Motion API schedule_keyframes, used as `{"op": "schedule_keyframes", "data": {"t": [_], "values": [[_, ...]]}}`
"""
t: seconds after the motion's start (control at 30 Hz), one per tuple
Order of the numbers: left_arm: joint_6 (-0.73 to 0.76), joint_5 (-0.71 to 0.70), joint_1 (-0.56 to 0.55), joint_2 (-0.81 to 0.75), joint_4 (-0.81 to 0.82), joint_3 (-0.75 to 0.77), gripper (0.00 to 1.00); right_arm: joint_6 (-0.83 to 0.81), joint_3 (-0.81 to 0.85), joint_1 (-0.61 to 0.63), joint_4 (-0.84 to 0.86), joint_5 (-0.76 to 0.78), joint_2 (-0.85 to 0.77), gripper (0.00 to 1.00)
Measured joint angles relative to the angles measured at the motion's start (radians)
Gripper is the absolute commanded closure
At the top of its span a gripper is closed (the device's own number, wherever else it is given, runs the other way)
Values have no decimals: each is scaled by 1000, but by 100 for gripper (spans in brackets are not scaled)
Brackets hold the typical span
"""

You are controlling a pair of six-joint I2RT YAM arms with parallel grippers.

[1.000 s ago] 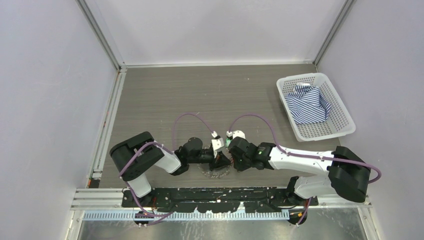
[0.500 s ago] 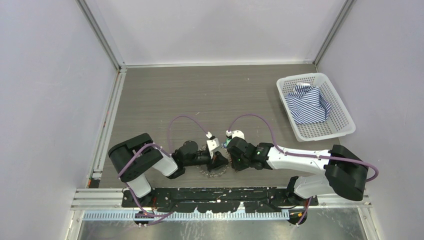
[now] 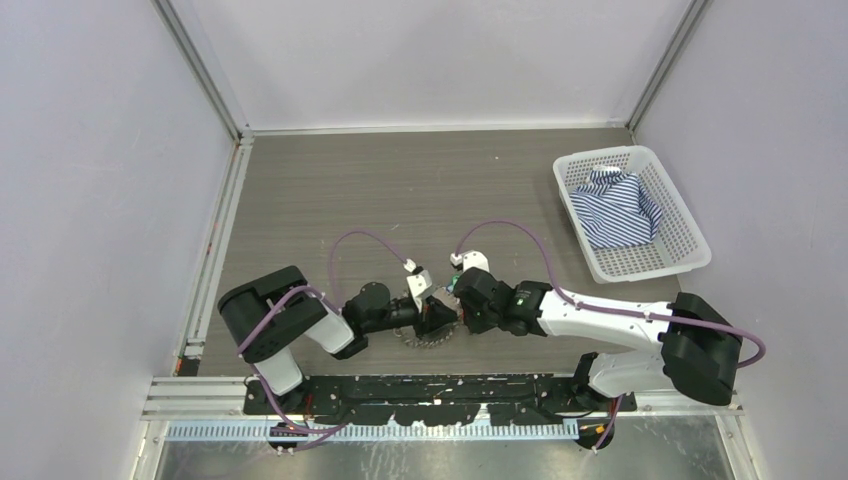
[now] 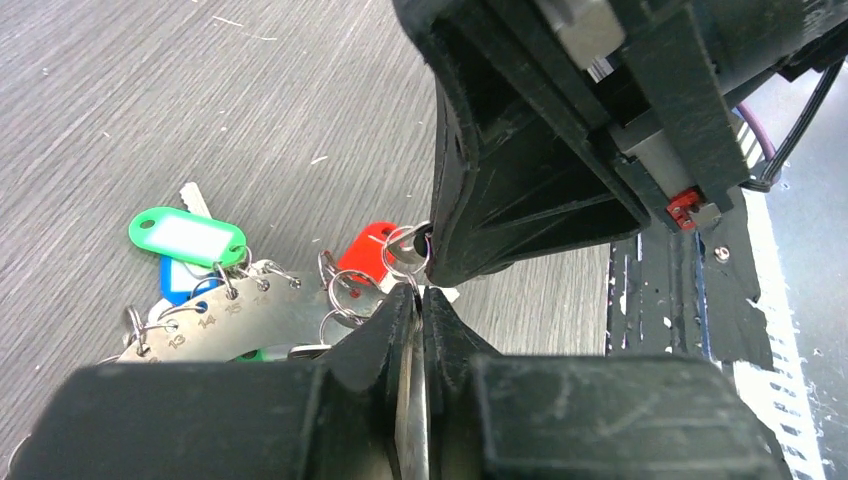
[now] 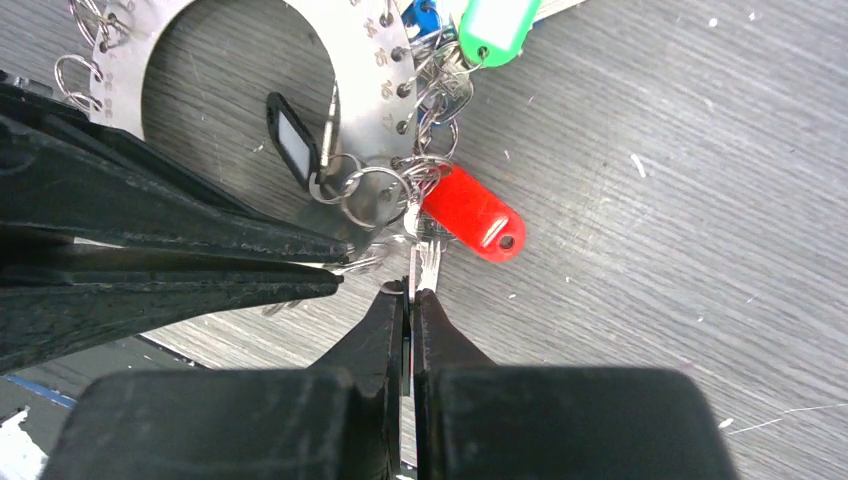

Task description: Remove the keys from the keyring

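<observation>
Top external: your arms crept left along the near edge. Left gripper [image 4: 421,295] clamps keyring [image 4: 250,318], right gripper [image 5: 410,292] pinches key [image 5: 427,262], unfreed.

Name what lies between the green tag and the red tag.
Between green tag and red tag: small split rings and silver keys on the keyring, shown in the right wrist view.

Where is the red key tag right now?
Right wrist view, centre: the red key tag lies just right of the keyring, directly beyond the right gripper.
</observation>
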Motion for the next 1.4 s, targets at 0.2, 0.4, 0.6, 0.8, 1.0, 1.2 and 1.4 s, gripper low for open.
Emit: {"op": "schedule_keyframes", "data": {"t": [0.2,0.4,0.6,0.8,1.0,1.2,1.4], "values": [[-5,-2,1,0,5,0,77,-27,15,-2,-21,23,-1,99],[-5,-2,1,0,5,0,78,-40,23,-5,-37,28,-2,99],[23,-1,4,-5,-16,0,78,-48,26,-5,-48,29,-2,99],[122,1,8,-54,-125,26,77,-66,26,-5,-45,28,-5,99],[213,40,19,-64,-169,77,77,-74,26,-5,-13,28,-17,99],[260,109,32,-40,-172,106,84,-84,26,-7,2,31,-22,99],[269,142,38,-27,-203,138,81,-89,20,-10,-8,41,-36,99]]}}
